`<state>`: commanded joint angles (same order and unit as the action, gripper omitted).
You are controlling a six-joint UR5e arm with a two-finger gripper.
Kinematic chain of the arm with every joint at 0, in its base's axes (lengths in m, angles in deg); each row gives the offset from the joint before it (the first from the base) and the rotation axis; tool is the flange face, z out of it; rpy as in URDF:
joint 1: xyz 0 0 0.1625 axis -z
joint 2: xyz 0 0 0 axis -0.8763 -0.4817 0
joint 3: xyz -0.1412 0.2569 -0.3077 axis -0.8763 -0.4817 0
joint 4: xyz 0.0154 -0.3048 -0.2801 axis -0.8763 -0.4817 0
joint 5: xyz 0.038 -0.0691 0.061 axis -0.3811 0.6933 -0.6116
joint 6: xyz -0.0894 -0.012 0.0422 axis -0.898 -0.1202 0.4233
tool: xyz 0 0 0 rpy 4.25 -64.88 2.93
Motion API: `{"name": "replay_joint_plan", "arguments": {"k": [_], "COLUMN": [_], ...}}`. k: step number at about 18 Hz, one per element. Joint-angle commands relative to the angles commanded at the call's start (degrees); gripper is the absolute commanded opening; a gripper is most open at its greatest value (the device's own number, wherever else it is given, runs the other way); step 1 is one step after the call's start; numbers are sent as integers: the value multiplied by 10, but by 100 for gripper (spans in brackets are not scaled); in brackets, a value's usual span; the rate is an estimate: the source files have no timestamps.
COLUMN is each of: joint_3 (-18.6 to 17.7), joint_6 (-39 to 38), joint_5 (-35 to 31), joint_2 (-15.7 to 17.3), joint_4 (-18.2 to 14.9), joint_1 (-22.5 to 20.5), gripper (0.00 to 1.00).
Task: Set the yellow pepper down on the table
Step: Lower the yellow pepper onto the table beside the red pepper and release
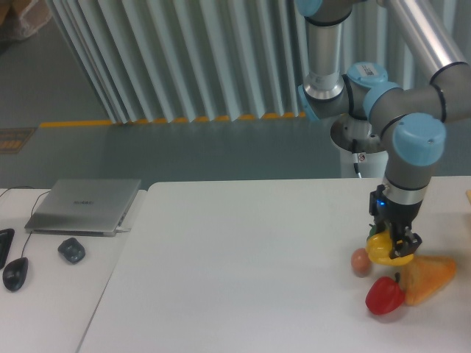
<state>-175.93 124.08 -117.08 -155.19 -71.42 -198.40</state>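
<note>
Jaws clamp yellow pepper (384,248) over white table (243,257).

place: we read it as a robotics lab
evidence: UR5e arm (383,103) at white table (243,257), side desk (44,294) w/ closed laptop (85,206), mouse (15,273), yellow floor line (147,120)

text: none legible | laptop (85,204) lid mark: too blurred | arm (401,110) sticker: too small

We note the surface (243,257) lies open left of the claw (390,246); egg (360,262), red pepper (385,296) and bread wedge (430,278) crowd it closely below.
</note>
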Motion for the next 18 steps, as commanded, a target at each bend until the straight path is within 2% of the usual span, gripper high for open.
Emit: {"name": "replay_joint_plan", "arguments": {"k": [1, 2, 4, 11, 14, 15, 18], "joint_3": [0, 1, 2, 2, 24, 42, 62], "joint_6": [1, 2, 1, -8, 1, 1, 7], "joint_5": [1, 0, -1, -4, -68, -71, -74], "joint_2": [1, 1, 2, 2, 4, 2, -8], "joint_4": [1, 2, 11, 12, 10, 10, 15], "joint_1": [0, 0, -2, -2, -4, -7, -9], "gripper": [83, 84, 100, 100, 100, 100, 100]}}
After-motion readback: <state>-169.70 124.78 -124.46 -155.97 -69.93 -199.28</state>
